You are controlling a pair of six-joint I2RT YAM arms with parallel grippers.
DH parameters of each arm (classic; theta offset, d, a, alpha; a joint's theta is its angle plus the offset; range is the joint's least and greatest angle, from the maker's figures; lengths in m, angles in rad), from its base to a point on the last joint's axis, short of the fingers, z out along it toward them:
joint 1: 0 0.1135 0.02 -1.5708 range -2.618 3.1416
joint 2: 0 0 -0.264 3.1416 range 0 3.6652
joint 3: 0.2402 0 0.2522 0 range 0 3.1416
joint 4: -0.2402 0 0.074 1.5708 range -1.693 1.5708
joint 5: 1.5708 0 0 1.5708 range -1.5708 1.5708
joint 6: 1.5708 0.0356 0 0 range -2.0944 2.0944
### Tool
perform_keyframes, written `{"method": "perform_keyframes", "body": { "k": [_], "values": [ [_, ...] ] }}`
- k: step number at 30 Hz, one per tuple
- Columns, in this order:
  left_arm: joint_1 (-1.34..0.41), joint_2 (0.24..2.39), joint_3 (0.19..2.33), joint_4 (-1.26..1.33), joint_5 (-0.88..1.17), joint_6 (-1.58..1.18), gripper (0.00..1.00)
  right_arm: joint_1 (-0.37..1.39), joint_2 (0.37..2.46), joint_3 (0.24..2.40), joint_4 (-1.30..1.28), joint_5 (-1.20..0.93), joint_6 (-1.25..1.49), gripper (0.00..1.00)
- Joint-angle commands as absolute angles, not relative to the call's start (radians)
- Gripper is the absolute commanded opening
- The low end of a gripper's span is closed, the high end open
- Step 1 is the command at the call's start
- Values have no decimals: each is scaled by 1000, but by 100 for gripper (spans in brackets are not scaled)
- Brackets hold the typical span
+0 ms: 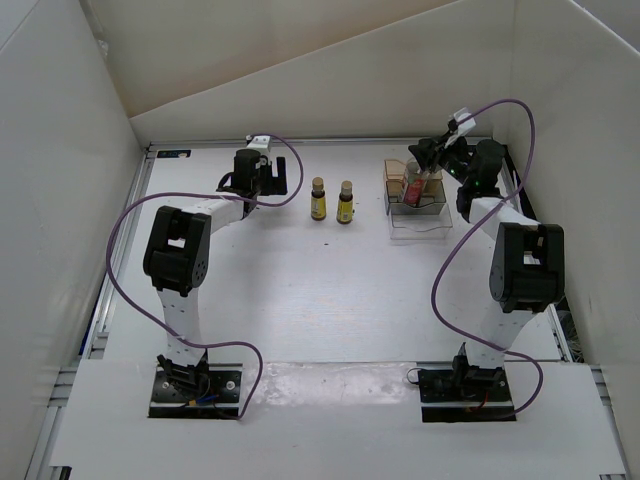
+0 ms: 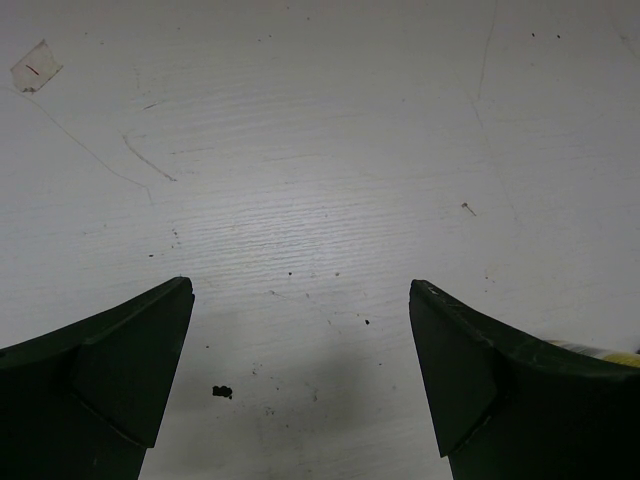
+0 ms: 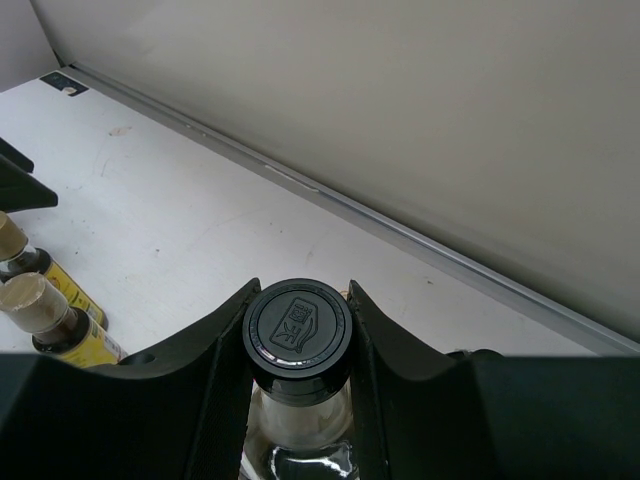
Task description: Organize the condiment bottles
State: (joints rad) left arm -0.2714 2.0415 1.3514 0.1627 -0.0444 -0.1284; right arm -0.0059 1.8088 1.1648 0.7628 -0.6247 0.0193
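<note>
Two tiny yellow-labelled bottles with brown caps [image 1: 318, 198] [image 1: 345, 201] stand upright side by side at the back middle of the table. They also show at the left of the right wrist view [image 3: 28, 256] [image 3: 58, 322]. My right gripper [image 1: 423, 168] [image 3: 300, 292] is shut on the neck of the clear bottle with red contents [image 1: 414, 188], its black cap [image 3: 298, 326] between the fingers, over the clear tray [image 1: 418, 232]. My left gripper [image 1: 272, 178] [image 2: 300, 288] is open and empty just above the bare table, left of the yellow bottles. I cannot make out another black-capped bottle.
The clear tray stands at the back right with a tan object [image 1: 396, 172] at its far side. The back wall and its metal rail [image 3: 420, 250] run close behind the right gripper. White side walls close in the table.
</note>
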Motion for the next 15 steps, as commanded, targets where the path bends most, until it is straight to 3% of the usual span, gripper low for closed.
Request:
{"method": "perform_keyframes", "body": {
  "k": [1, 3, 7, 10, 15],
  "values": [
    [-270, 2034, 1370, 186, -44, -129, 100, -3, 1793, 1160, 877, -624, 8, 28],
    [-268, 2036, 1367, 186, -46, -129, 100, -2, 1790, 1154, 888, -621, 5, 44],
    [-268, 2031, 1365, 186, -45, -127, 100, -3, 1781, 1140, 894, -614, 6, 61],
    [-270, 2028, 1361, 184, -44, -129, 100, -2, 1766, 1141, 897, -606, 8, 67],
    [-268, 2010, 1344, 189, -43, -129, 100, -3, 1734, 1131, 893, -584, 8, 67]
  ]
}}
